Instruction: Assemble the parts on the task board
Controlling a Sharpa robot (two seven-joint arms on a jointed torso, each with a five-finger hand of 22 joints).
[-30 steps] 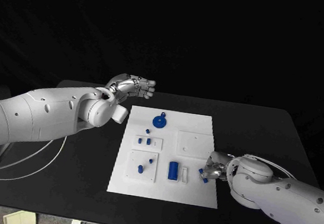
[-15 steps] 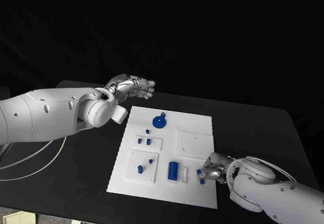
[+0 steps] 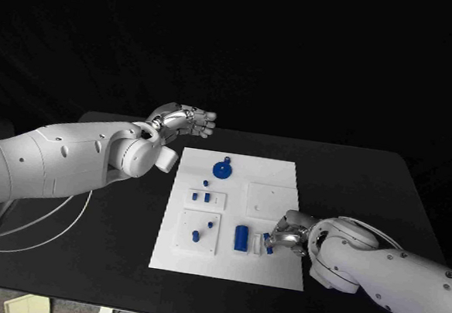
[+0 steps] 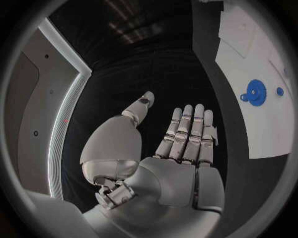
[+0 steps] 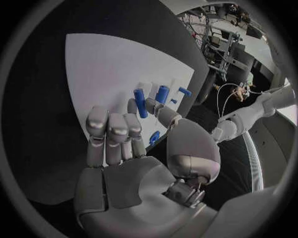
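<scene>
We see a dim scene: the room and table (image 3: 357,189) are near black, while the white board (image 3: 274,175) and pale arms stand out brightly. Shadows are hardly traceable on the dark top. Our wrist views bend straight edges strongly toward their rims, and a bright strip (image 4: 65,124) glares there.

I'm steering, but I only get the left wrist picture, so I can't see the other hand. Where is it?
Observer: The right hand is over the white board's near right corner.
Operator: Is it holding something?
Observer: Can't tell, but a small blue piece shows right by its fingers.
Operator: What's next to it?
Observer: A blue cylinder is on the board just beside it, on the left arm's side.
</scene>
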